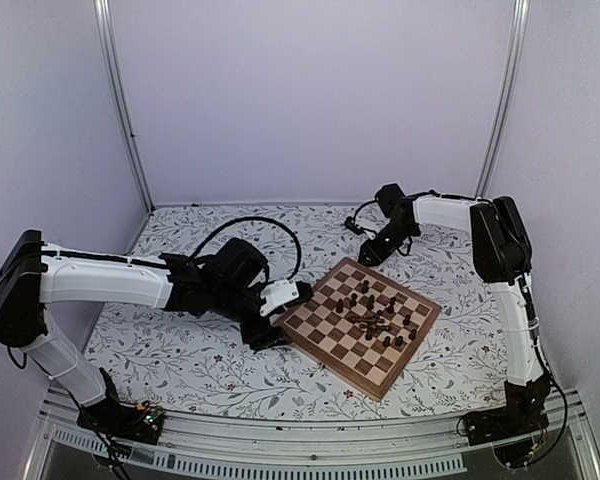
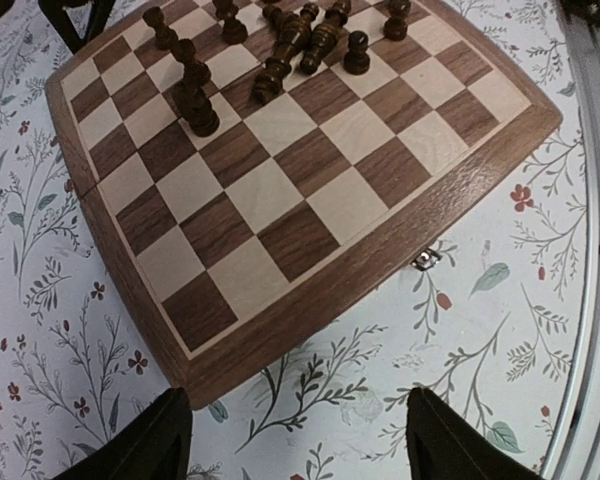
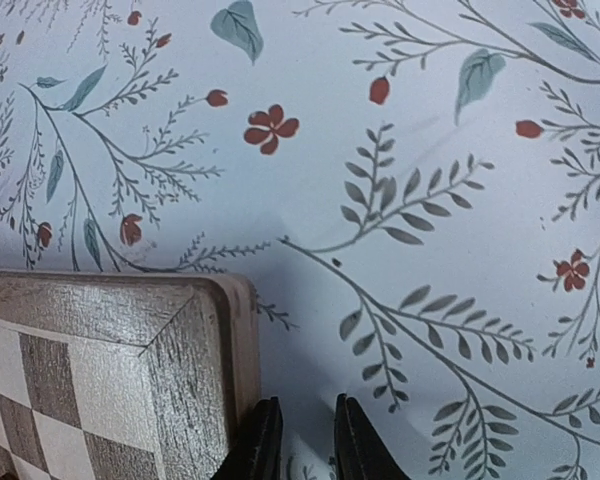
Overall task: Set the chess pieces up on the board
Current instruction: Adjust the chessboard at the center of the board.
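Left end effector [image 2: 295, 440] hovers wide open, empty, beside the board [image 1: 325, 345]. Right end effector [image 3: 298, 440] sits nearly closed, empty, at the board's far corner. Chess pieces [image 1: 378, 318] cluster mid-board.

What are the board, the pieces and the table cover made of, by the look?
Board: wood, visible grain, satin sheen, small metal clasp on the edge. Chess pieces: dark turned wood, probably stained; could be plastic. Table cover: floral-printed sheet, smooth and matte, likely vinyl or paper; can't tell which.
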Available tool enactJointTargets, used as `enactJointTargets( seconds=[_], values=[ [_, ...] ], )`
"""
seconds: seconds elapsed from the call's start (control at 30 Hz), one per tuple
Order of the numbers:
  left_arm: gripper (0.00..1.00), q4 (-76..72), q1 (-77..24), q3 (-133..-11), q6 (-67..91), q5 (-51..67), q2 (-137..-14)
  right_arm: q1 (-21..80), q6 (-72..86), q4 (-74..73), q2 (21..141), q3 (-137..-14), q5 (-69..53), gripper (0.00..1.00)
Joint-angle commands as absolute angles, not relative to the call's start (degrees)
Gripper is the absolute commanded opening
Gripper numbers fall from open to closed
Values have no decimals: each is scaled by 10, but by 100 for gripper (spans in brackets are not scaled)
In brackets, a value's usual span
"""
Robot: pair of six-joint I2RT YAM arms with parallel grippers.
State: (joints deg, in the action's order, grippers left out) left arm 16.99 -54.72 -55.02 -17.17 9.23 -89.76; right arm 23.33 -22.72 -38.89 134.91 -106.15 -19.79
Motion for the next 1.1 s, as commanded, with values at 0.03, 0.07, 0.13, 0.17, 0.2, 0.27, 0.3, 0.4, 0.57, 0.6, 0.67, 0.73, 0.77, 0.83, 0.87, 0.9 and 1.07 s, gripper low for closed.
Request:
enactJointTargets(
  seconds=[0.03,0.07,0.13,0.17,0.2,0.27,0.3,0.4,0.57,0.6,0.67,0.73,0.77,0.83,0.87,0.9,1.07],
  values=[
    [76,159,-526,-559,-134,71,-889,231,-221,-464,1376,-1106,-231,24],
    [75,157,-521,-564,-125,69,-889,222,-221,-464,1361,-1098,-237,25],
    [76,155,-512,-575,-105,65,-893,196,-219,-459,1318,-1068,-258,32],
    [76,154,-507,-580,-93,65,-895,181,-218,-456,1292,-1047,-271,35],
    [76,150,-503,-585,-79,65,-897,166,-219,-452,1272,-1021,-281,37],
    [76,141,-496,-597,-48,63,-903,138,-225,-443,1213,-963,-290,43],
    [76,138,-493,-603,-35,67,-906,126,-229,-439,1183,-931,-291,48],
    [76,139,-485,-623,4,82,-921,101,-253,-426,1090,-831,-279,55],
    [85,153,-478,-641,43,70,-946,89,-311,-400,973,-669,-216,58],
    [86,154,-476,-642,50,68,-952,87,-321,-397,950,-638,-209,58],
    [87,152,-471,-641,64,74,-961,87,-335,-394,924,-602,-191,57],
    [87,150,-465,-639,79,86,-971,88,-350,-384,900,-571,-174,54],
    [87,148,-462,-639,87,91,-976,87,-356,-375,893,-557,-164,52],
    [86,146,-458,-639,100,96,-986,88,-366,-357,881,-530,-149,47],
    [86,145,-457,-639,103,97,-991,88,-371,-352,876,-519,-147,46],
    [86,146,-455,-639,105,100,-996,88,-373,-349,875,-509,-147,45],
    [88,146,-448,-637,120,108,-1009,90,-374,-338,874,-474,-155,40]
  ],
)
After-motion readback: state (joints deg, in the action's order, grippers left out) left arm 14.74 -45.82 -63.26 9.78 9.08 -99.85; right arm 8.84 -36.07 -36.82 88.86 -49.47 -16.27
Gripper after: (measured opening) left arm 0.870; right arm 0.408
